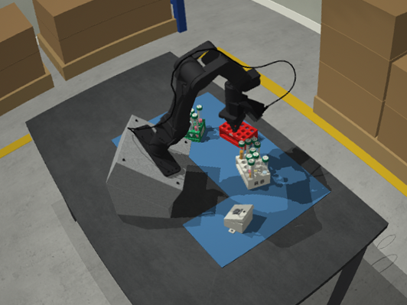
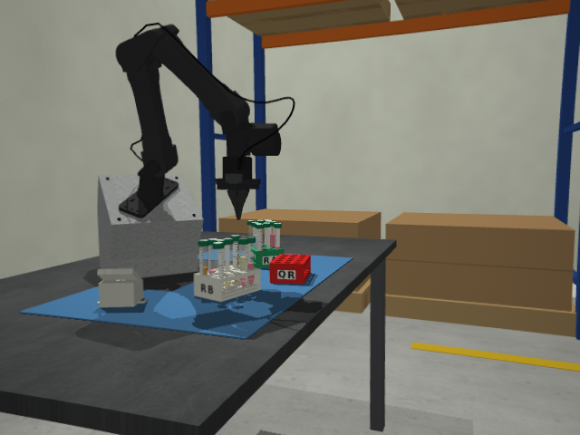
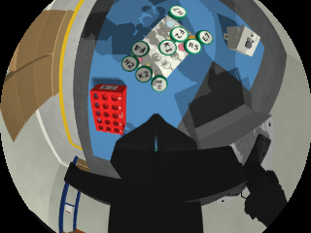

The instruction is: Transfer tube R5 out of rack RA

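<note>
The black two-fingered hand (image 1: 235, 127) (image 2: 238, 218) (image 3: 155, 117) is clenched on nothing, pointing down above the blue mat (image 1: 79, 102) (image 2: 154, 374); clear tube R5 (image 1: 249, 156) (image 3: 192, 46), green-rimmed cap up, stands in the white plastic rack RB (image 1: 258, 180) (image 2: 207, 288) (image 3: 165, 73), off to the hand's side; the red plastic rack QR (image 1: 247, 137) (image 2: 286, 275) (image 3: 108, 109) sits lower, nearer the hand.
</note>
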